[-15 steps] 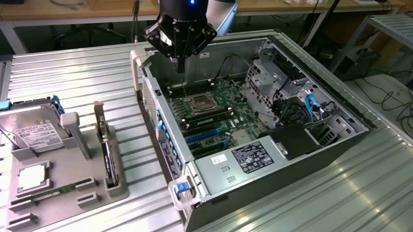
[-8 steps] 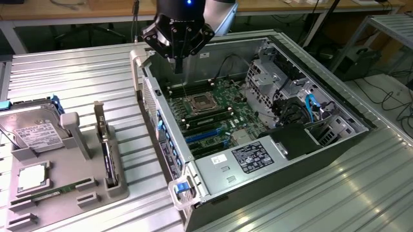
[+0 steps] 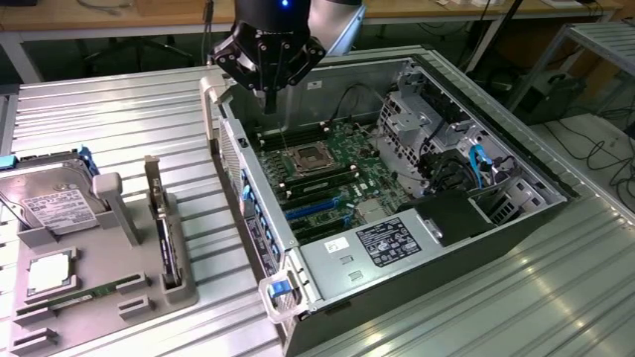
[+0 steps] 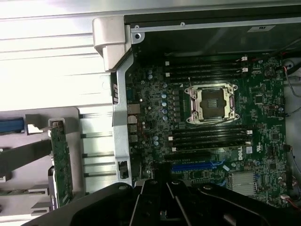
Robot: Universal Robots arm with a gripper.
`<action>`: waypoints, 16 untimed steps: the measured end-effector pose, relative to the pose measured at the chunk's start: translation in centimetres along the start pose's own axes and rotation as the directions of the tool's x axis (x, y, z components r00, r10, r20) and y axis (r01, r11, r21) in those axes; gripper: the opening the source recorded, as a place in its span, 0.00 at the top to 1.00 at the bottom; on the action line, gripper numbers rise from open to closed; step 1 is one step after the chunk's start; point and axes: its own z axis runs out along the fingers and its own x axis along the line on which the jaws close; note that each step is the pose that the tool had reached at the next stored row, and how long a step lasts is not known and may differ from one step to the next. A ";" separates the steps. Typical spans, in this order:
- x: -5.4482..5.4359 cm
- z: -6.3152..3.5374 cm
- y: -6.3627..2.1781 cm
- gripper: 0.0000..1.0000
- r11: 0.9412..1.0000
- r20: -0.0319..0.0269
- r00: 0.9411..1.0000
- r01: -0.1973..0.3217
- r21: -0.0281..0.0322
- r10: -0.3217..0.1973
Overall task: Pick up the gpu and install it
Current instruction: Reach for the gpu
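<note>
Lying on a ribbed silver table (image 3: 119,111), an open grey computer case (image 3: 230,156) is sitting under the black gripper (image 3: 270,98), which is hovering pinched together, empty; the thin dark gpu (image 3: 165,234) is standing in a grey tray (image 3: 124,253) nearby.

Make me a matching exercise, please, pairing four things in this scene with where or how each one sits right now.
Things:
1. gpu
2. hard drive
3. claw
4. CPU socket

Places or states:
a. shut, hanging above the open case
b. standing on edge in the grey holder
c. lying flat in the grey holder
d. on the motherboard, inside the case

Pairs: 1-b, 2-c, 3-a, 4-d
</note>
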 end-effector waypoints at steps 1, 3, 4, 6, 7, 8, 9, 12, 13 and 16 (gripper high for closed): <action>0.1 0.00 -0.01 0.89 1.000 0.000 1.000 0.000 0.000 0.000; 0.3 -0.01 -0.03 0.89 1.000 0.000 1.000 0.000 0.000 0.000; 0.4 -0.01 -0.04 0.89 1.000 0.000 1.000 0.000 0.000 0.000; 0.7 -0.02 -0.07 0.89 1.000 0.000 1.000 0.000 0.000 0.000; 0.8 -0.02 -0.07 0.89 1.000 0.000 1.000 0.000 0.000 0.000; 0.9 -0.02 -0.08 0.89 1.000 0.000 1.000 0.000 0.000 0.000; 1.0 -0.03 -0.10 0.89 1.000 0.000 1.000 0.000 0.000 0.000; 1.3 -0.04 -0.20 0.89 1.000 0.000 1.000 0.000 0.000 0.000; 1.4 -0.04 -0.25 0.89 1.000 0.000 1.000 0.000 0.000 0.000; 1.8 -0.06 -0.44 0.89 1.000 0.000 1.000 0.000 0.000 0.000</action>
